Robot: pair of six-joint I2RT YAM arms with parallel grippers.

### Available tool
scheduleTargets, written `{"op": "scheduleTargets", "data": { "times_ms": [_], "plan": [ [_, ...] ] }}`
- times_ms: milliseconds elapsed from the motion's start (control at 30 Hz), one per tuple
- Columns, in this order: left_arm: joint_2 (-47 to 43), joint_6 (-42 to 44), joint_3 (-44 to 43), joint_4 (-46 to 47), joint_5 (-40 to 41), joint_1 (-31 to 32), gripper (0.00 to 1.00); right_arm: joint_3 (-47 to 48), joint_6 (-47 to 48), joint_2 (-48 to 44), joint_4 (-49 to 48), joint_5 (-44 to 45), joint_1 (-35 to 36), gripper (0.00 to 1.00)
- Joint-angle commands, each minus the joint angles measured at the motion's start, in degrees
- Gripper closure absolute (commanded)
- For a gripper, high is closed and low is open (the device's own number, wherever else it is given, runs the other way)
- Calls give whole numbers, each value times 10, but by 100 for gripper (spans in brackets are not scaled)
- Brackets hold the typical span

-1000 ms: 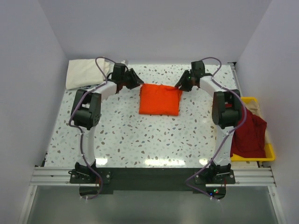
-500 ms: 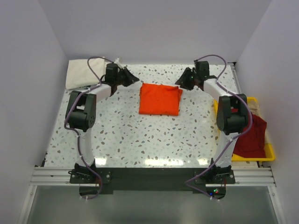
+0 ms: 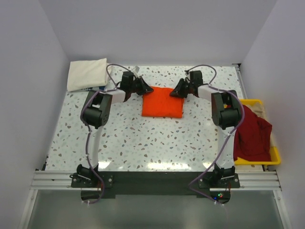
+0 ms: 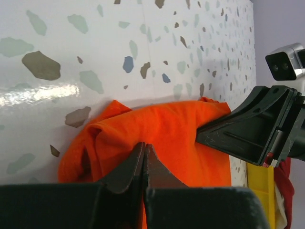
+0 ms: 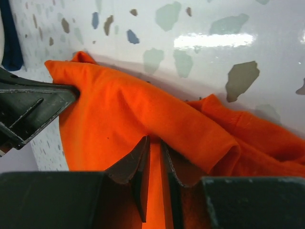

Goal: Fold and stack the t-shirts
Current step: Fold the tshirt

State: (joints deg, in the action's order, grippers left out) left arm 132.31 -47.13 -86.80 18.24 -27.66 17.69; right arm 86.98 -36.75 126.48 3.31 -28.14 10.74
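The bright orange t-shirt (image 3: 162, 102) lies folded in a rectangle at the far middle of the table. My left gripper (image 3: 147, 88) is at its far left corner, jaws shut on a pinch of orange cloth (image 4: 181, 129); its fingertips (image 4: 144, 145) meet. My right gripper (image 3: 174, 91) is at the far right corner, jaws nearly closed with a fold of orange cloth (image 5: 124, 105) between them (image 5: 153, 140). The cream t-shirt (image 3: 86, 74) lies folded at the far left corner. The dark red t-shirt (image 3: 252, 136) hangs crumpled over the tray at the right.
A yellow plastic tray (image 3: 275, 155) sits off the table's right edge under the dark red shirt. A dark blue item (image 3: 88, 88) shows at the cream shirt's near edge. White walls close in the back and sides.
Both grippers have moved inward from beside the orange shirt onto its two far corners and closed on the cloth. The shirt's far edge is slightly bunched.
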Motion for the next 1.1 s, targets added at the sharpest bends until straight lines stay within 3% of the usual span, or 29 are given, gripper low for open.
{"op": "scheduleTargets", "data": {
  "times_ms": [0, 333, 500, 733, 933, 1067],
  "plan": [
    [22, 17, -43, -11, 19, -6, 98, 37, 0, 19, -13, -15, -7, 82],
    [39, -13, -28, -18, 55, -17, 96, 32, -91, 61, -85, -81, -63, 77],
    [35, -10, -38, -12, 40, -20, 91, 56, -82, 79, -35, -75, -68, 76],
    [-12, 1, -56, -15, 9, -35, 85, 67, -128, 88, -46, -103, -78, 71],
    [-94, 15, -14, -14, 10, -49, 76, 72, -193, 82, -102, -145, -78, 67],
    [-127, 18, 43, -28, 26, -50, 62, 87, -210, 92, -103, -140, -80, 66]
  ]
}}
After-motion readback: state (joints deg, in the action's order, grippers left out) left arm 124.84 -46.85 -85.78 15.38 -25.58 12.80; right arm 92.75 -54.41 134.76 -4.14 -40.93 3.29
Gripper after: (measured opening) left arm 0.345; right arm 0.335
